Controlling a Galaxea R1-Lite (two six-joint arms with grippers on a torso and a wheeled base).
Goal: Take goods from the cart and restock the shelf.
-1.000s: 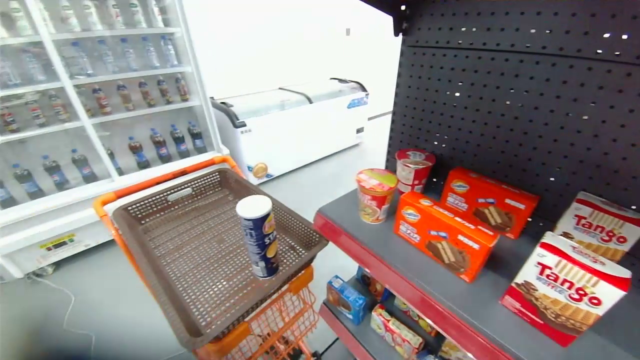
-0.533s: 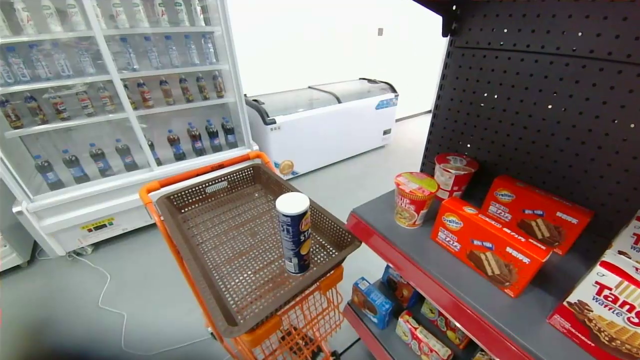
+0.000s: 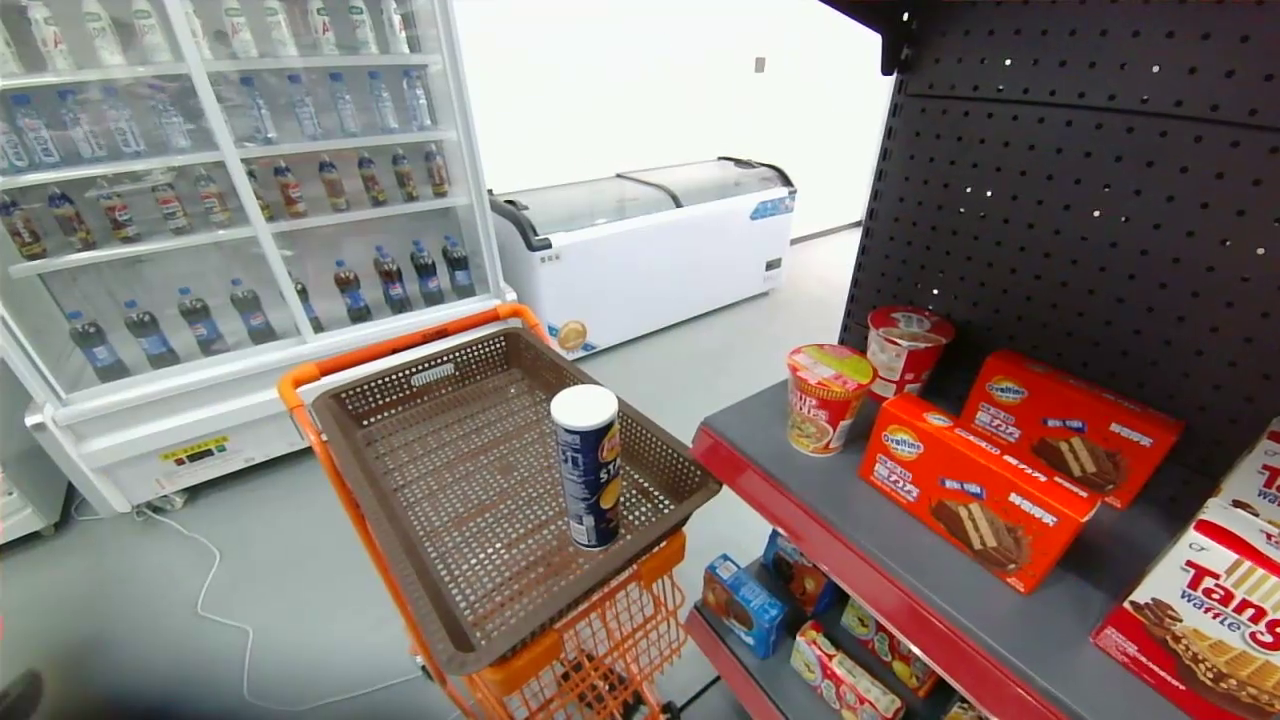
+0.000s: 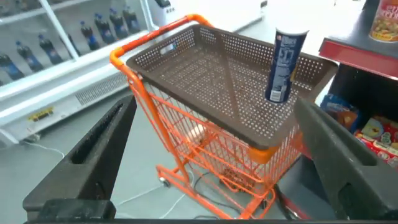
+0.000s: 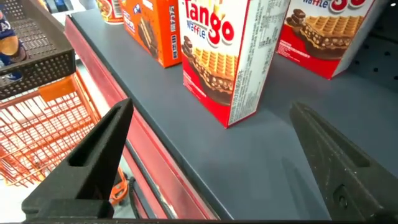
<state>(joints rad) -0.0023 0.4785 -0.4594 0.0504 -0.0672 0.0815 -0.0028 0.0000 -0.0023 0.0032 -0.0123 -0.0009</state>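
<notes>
Left arm: your left gripper [image 4: 211, 111] is held off the handle side of the cart and above it, looking down onto it. Its two dark fingers [image 4: 99, 149] are spread wide with nothing between them.
Right arm: your right gripper [image 5: 211, 109] hangs low over the front edge of the shelf, just short of the nearest wafer box. Its fingers [image 5: 93, 155] also stand wide apart and empty.
Room, left side: you have a tall glass-door drinks cooler [image 3: 230, 200] stocked with bottles. A white cable [image 3: 215, 600] trails over the grey floor [image 3: 120, 590] in front of it.
Room, middle: a white chest freezer with a curved glass lid [image 3: 650, 250] stands against the far wall.
Cart: the orange wire shopping cart [image 3: 400, 345] carries a brown perforated plastic basket [image 3: 430, 480] on top. It stands just beside the shelf end.
Shelf: the grey shelf board with a red front edge [image 3: 770, 440] is backed by a black pegboard panel [image 3: 1050, 200].
Shelf stock: from the left you see a green-lidded noodle cup [image 3: 826, 398] and a red noodle cup [image 3: 906, 352]. Next come two orange wafer cartons [image 3: 975, 490], then red and white wafer boxes [image 3: 1200, 610] standing upright.
Lower shelf: small snack packs [image 3: 745, 605] lie below.
Task item: the dark blue cylindrical chips can with a white lid [image 3: 587, 465] stands upright in the basket. It is near the rim on the shelf side, well apart from both grippers.
</notes>
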